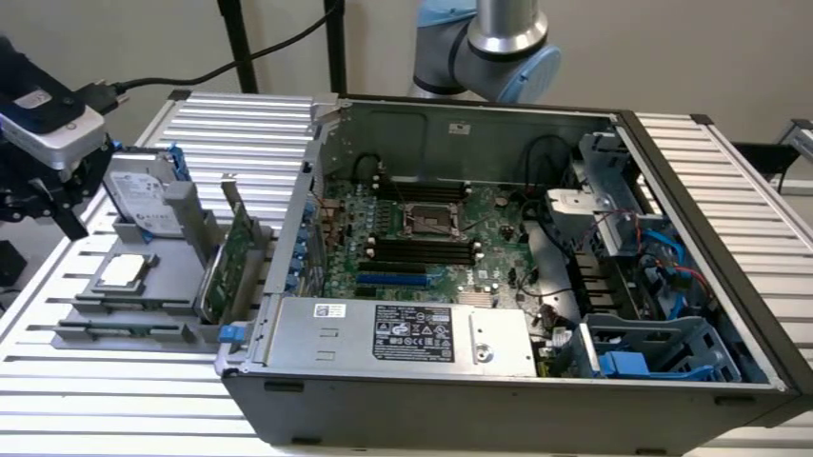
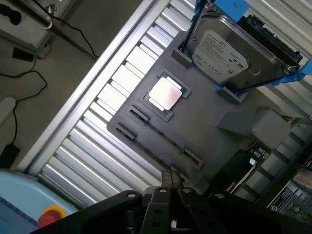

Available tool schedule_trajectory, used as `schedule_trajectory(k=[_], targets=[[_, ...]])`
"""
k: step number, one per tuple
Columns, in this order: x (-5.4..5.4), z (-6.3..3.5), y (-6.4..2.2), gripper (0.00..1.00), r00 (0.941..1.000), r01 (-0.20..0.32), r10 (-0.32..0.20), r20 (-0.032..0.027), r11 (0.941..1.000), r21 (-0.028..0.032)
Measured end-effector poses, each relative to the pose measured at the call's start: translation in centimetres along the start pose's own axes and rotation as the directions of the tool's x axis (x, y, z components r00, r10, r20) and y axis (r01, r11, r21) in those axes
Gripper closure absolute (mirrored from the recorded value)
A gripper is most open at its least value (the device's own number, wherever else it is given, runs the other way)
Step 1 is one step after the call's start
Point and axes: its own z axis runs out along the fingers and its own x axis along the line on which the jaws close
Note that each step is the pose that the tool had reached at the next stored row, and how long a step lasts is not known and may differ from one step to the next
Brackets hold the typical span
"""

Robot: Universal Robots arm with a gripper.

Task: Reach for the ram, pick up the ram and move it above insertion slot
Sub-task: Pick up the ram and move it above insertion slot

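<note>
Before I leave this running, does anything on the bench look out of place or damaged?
Nothing stands out. On the gray holder, the hard drive leans in its cradle and the processor chip lies flat in its recess. The open computer case looks intact.

Nothing can be read with certainty: the black label [image 1: 413,335] on the power supply [image 1: 305,333] carries white print and small marks too fine to make out, and the white label [image 2: 219,51] on the hard drive [image 2: 253,36] shows only illegible lines.
</note>
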Motion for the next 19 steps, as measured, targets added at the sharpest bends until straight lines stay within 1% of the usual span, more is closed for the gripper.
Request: schedule_trajectory(k=[2, 5, 7, 9, 12, 14, 16, 19], targets=[[0.0, 0.05, 0.0, 0.89, 0.9993, 0.037, -0.037, -0.0008, 0.9993, 0.0001], [0.0, 0.13, -0.01, 0.89, 0.9958, 0.092, -0.092, -0.002, 0.9958, 0.0002], [0.0, 0.2, 0.0, 0.89, 0.9919, 0.127, -0.127, -0.0029, 0.9919, 0.0003], [0.0, 0.27, 0.0, 0.89, 0.9865, 0.164, -0.164, -0.0037, 0.9865, 0.0003], [0.0, 0.36, -0.01, 0.89, 0.9762, 0.217, -0.217, -0.005, 0.9762, 0.0003], [0.0, 0.42, -0.01, 0.89, 0.9677, 0.252, -0.252, -0.0059, 0.9677, 0.0002], [0.0, 0.48, -0.01, 0.89, 0.9578, 0.287, -0.287, -0.0068, 0.9578, 0.0], [0.0, 0.57, -0.01, 0.89, 0.9409, 0.339, -0.339, -0.0081, 0.9409, -0.0001]])
